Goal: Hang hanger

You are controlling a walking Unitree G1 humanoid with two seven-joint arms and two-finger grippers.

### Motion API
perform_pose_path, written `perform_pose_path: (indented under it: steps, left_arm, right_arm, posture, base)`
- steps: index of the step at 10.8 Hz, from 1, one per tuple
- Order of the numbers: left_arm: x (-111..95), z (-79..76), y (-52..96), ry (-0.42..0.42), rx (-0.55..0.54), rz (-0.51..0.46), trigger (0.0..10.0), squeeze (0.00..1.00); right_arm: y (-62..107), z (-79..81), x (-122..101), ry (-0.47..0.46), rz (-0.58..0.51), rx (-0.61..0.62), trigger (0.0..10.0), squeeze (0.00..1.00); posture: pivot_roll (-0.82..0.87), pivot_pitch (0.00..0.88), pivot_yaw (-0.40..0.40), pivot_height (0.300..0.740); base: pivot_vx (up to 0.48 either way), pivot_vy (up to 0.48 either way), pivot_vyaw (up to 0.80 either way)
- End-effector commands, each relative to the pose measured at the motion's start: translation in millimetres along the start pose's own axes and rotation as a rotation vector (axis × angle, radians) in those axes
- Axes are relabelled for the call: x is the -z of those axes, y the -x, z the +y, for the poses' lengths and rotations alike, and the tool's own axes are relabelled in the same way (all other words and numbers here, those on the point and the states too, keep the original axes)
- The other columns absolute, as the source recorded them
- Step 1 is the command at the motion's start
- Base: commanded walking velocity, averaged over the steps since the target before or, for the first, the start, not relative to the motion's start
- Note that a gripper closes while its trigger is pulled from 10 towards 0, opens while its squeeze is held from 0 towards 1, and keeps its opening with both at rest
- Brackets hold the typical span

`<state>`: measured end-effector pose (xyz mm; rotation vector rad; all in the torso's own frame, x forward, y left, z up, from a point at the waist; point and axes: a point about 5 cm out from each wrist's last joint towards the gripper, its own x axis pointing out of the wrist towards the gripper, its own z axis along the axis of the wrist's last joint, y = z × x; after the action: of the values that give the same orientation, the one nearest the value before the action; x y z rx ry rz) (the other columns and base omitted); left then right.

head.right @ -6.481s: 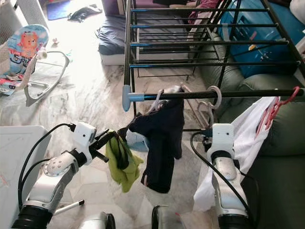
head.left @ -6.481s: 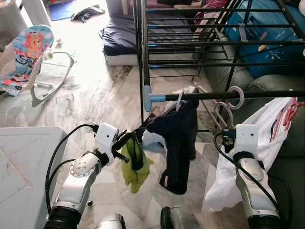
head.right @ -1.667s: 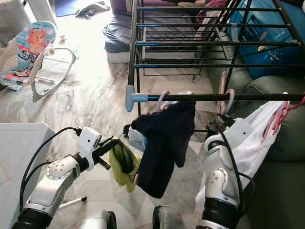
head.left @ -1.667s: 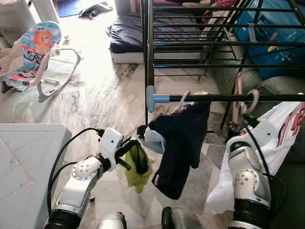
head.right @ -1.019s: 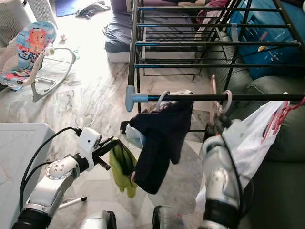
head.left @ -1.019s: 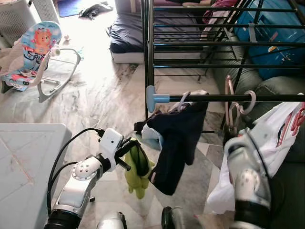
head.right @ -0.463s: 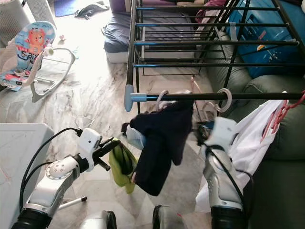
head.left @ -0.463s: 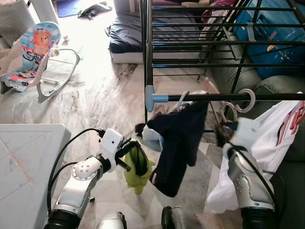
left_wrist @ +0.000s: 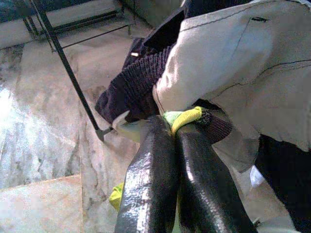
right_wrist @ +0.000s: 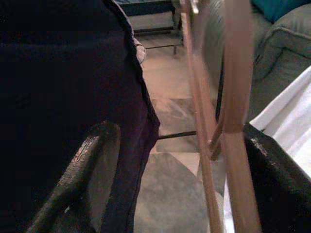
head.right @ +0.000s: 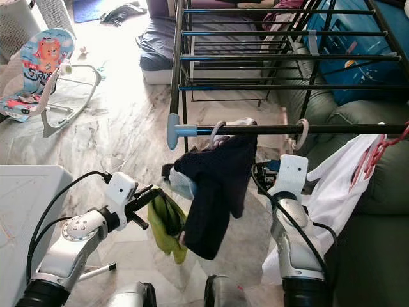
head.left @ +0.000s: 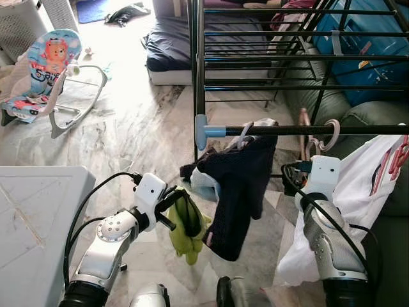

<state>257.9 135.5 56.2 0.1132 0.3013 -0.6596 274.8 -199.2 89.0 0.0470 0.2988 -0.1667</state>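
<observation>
Silver arms, white box wrists; black cables looped at each; glossy black fingers (left_wrist: 160,184); joint screws probably, too small.

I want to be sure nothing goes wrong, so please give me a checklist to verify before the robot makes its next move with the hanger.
1. Pink hanger hook is over the black rail: ok; it hangs there, blurred.
2. Right end effector is open with the hanger between its fingers: ok.
3. Right end effector touches the hanger: cannot tell.
4. Left end effector is shut on the green cloth: ok.
5. Dark garment hangs on the rail beside the hanger, close to the right end effector: not ok for free movement.
6. White garment hangs on the rail on the other side: ok.
</observation>
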Motion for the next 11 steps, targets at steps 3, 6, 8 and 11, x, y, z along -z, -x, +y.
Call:
perform_pose_path:
  steps: [3,6,8,11]
  left_arm:
    - [-4,2.1,0.9,-0.032,0.009,0.002,10.0,0.0]
    - [-3,3.0,0.8,-0.042,0.01,0.019,10.0,0.0]
    - [-2,3.5,1.1,-0.044,0.009,0.023,10.0,0.0]
    - [-1,3.8,1.3,-0.048,0.01,0.03,10.0,0.0]
  right_arm:
    - [2.6,-6.0,-7,-0.032,-0.015,0.048,10.0,0.0]
    - [1.3,-1.9,-8,-0.082,0.001,0.035,10.0,0.0]
    - [0.7,-3.7,-12,-0.085,0.007,0.024,10.0,0.0]
    - [0.8,-3.2,-16,-0.075,0.026,-0.009,10.0,0.0]
  posture:
    - [-0.08,0.117,0.011,0.74]
    - [-0.08,0.116,0.012,0.74]
    - [-0.08,0.115,0.012,0.74]
    - [-0.08,0.115,0.011,0.74]
  base:
    - [0.0,0.0,0.0]
    - [0.0,0.0,0.0]
    - [0.0,0.0,0.0]
    - [0.0,0.0,0.0]
